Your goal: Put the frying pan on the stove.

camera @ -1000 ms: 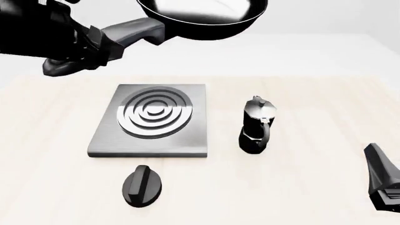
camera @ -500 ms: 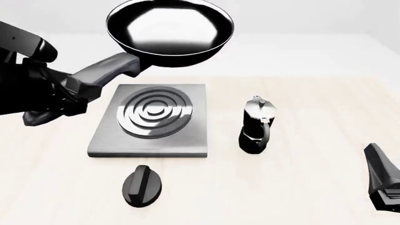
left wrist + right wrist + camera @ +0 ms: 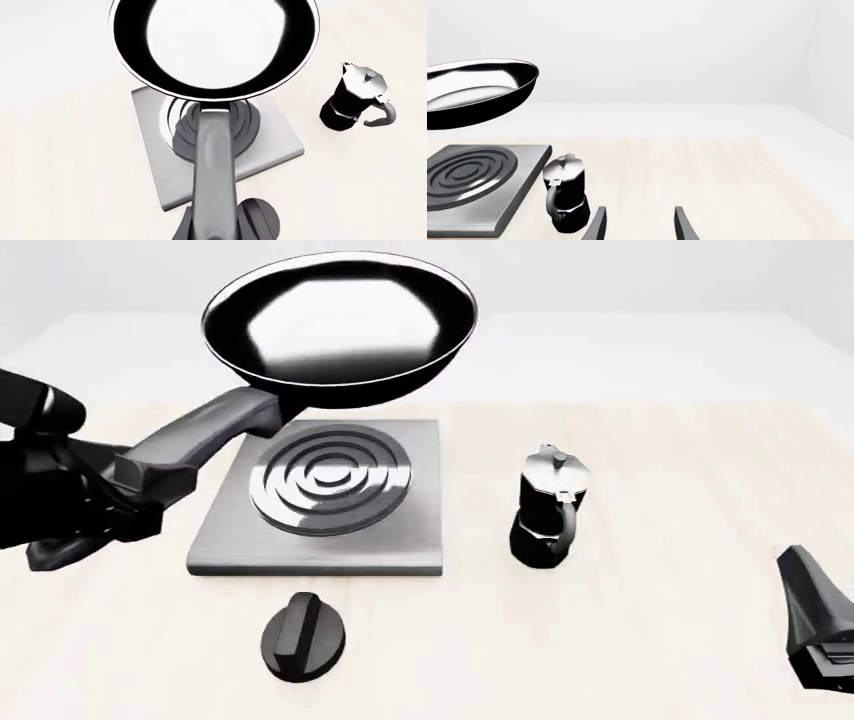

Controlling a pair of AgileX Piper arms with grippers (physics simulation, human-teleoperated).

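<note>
Gripping the handle, the left tool [image 3: 127, 480] holds the frying pan [image 3: 340, 325] empty above the stove [image 3: 320, 498].

No readable text, labels or numbers anywhere.

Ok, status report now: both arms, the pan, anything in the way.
Left gripper shut on frying pan handle, pan held above stove. Right gripper open, idle. Moka pot beside stove, knob in front; stove top unobstructed.

I am working in a pretend kitchen made by a computer: a stove [image 3: 320, 498], a frying pan [image 3: 339, 325] and a little coffee pot [image 3: 547, 508] over a plain pale tabletop [image 3: 667, 620], with blank white walls.
</note>
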